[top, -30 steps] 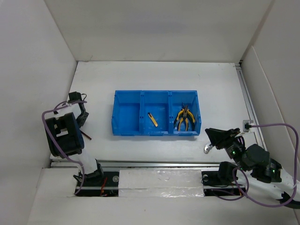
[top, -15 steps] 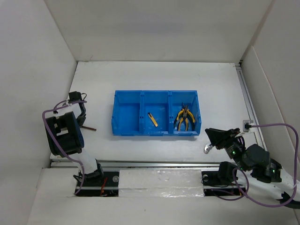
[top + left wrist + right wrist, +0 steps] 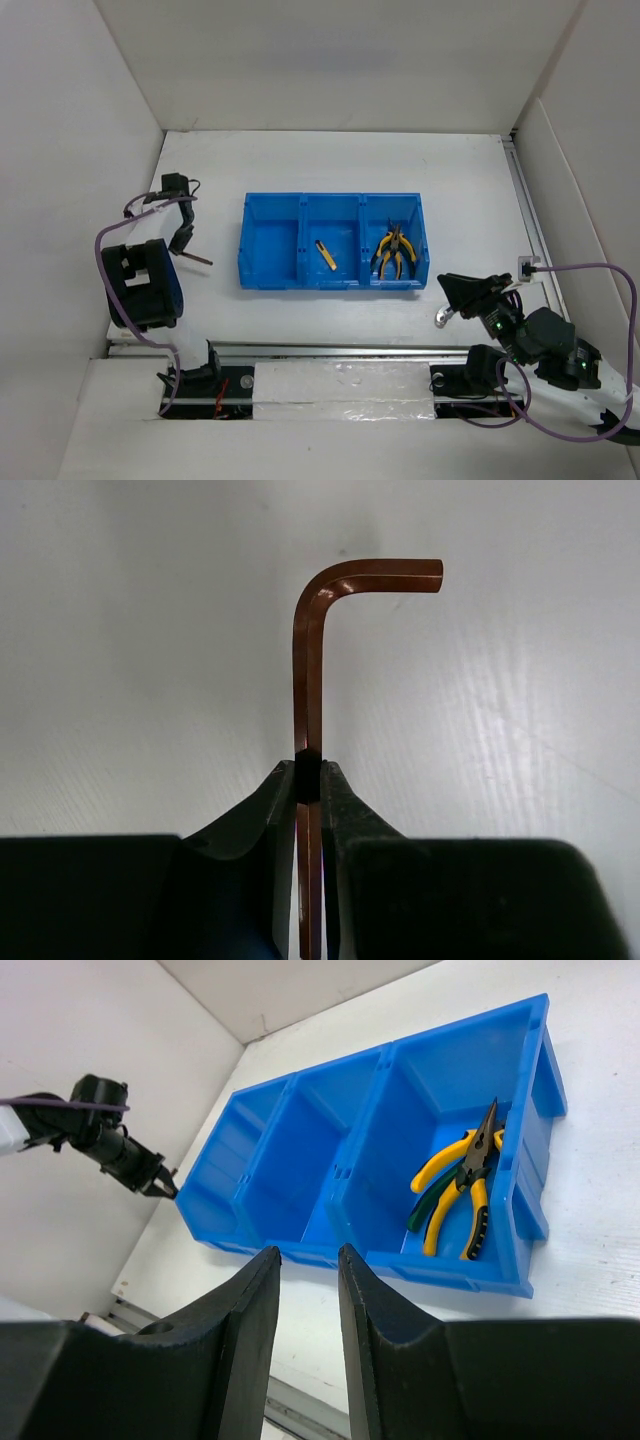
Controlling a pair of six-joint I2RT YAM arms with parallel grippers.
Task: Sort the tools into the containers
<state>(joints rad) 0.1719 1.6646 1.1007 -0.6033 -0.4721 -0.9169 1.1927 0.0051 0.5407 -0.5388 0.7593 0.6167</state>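
Observation:
My left gripper [image 3: 309,770] is shut on the long shank of a dark L-shaped hex key [image 3: 308,670], whose short leg points right above the white table. From above, that gripper [image 3: 184,241] hangs left of the blue three-compartment tray [image 3: 330,195] with the hex key [image 3: 201,259] sticking out toward it. Yellow and dark green pliers [image 3: 393,250] lie in the right compartment, a yellow-and-black stick tool [image 3: 326,255] in the middle one. My right gripper [image 3: 450,285] stands open and empty near the tray's front right corner. Its wrist view shows the tray [image 3: 450,1272] and pliers [image 3: 460,1185].
White walls close in the table on the left, back and right. A small silver piece [image 3: 441,318] lies on the table by the right gripper. A metal rail [image 3: 330,352] runs along the near edge. The left arm's purple cable [image 3: 110,240] loops beside it.
My left gripper has shut on the hex key and carried it up off the table, toward the back and slightly right. The right arm has not moved.

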